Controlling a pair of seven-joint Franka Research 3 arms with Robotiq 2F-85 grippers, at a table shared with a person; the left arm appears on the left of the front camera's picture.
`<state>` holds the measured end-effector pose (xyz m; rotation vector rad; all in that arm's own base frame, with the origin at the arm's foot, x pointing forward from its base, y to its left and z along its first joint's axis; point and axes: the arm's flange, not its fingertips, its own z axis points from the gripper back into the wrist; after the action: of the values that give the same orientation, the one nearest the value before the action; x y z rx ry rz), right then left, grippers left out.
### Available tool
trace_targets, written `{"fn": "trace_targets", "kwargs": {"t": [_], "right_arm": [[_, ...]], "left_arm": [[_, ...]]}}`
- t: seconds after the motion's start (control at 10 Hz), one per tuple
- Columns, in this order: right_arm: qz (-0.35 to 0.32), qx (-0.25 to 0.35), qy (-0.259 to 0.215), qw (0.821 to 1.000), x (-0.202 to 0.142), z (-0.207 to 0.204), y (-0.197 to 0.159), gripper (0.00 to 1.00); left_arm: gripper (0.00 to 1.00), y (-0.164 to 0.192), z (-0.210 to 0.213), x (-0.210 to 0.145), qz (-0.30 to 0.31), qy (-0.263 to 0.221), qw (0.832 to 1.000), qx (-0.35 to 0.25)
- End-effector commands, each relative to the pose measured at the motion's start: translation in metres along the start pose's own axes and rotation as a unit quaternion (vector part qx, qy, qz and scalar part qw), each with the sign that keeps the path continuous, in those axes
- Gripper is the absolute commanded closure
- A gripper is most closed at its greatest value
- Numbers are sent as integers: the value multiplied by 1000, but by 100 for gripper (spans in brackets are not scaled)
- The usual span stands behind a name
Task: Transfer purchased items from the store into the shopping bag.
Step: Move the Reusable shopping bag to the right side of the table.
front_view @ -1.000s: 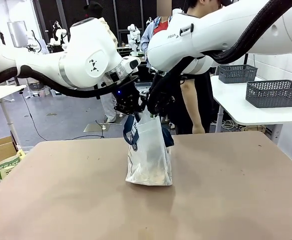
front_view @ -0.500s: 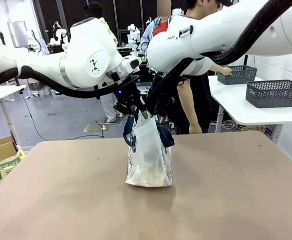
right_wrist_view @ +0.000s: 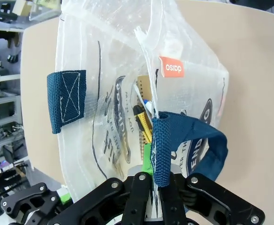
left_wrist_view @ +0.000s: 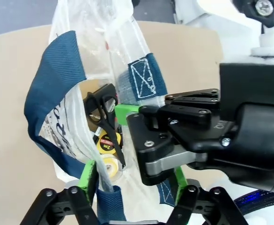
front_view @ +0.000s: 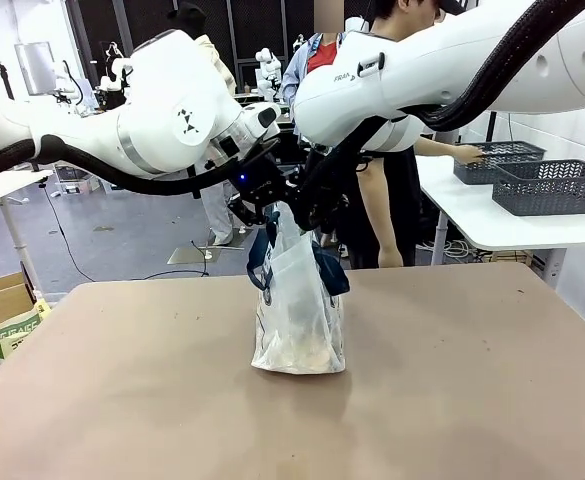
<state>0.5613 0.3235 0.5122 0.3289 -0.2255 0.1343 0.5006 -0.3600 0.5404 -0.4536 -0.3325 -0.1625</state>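
The shopping bag [front_view: 297, 312] stands upright in the middle of the brown table [front_view: 122, 400], whitish with navy straps. My right gripper [front_view: 310, 212] is shut on its top rim; in the right wrist view the jaws [right_wrist_view: 151, 180] pinch the plastic edge and a navy strap [right_wrist_view: 161, 145]. My left gripper [front_view: 262, 205] hangs open just left of the bag's mouth, its green pads [left_wrist_view: 87, 176] spread on either side of the near rim. Purchased items [left_wrist_view: 105, 136] lie inside: black scissors, a yellow tape measure, and a yellow cutter [right_wrist_view: 140, 119].
A person [front_view: 392, 200] stands behind the table, one hand on a dark mesh basket [front_view: 497, 160] on the white side table at right. A second basket [front_view: 552, 185] sits beside it. A cardboard box [front_view: 0, 300] is on the floor at left.
My left gripper has opened and let go of the bag's rim, and the left strap now hangs loose. The person has reached out to the far basket and drawn it closer.
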Motion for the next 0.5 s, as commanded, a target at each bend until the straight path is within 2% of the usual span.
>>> {"fn": "trace_targets", "kwargs": {"t": [0.0,0.4], "right_arm": [[-10,19,4,1000,4,-2,0,100],[-8,20,4,1000,4,-2,0,100]], "left_arm": [[0,9,2,-9,-10,-3,1000,-27],[0,6,-11,-8,-15,21,999,-27]]}}
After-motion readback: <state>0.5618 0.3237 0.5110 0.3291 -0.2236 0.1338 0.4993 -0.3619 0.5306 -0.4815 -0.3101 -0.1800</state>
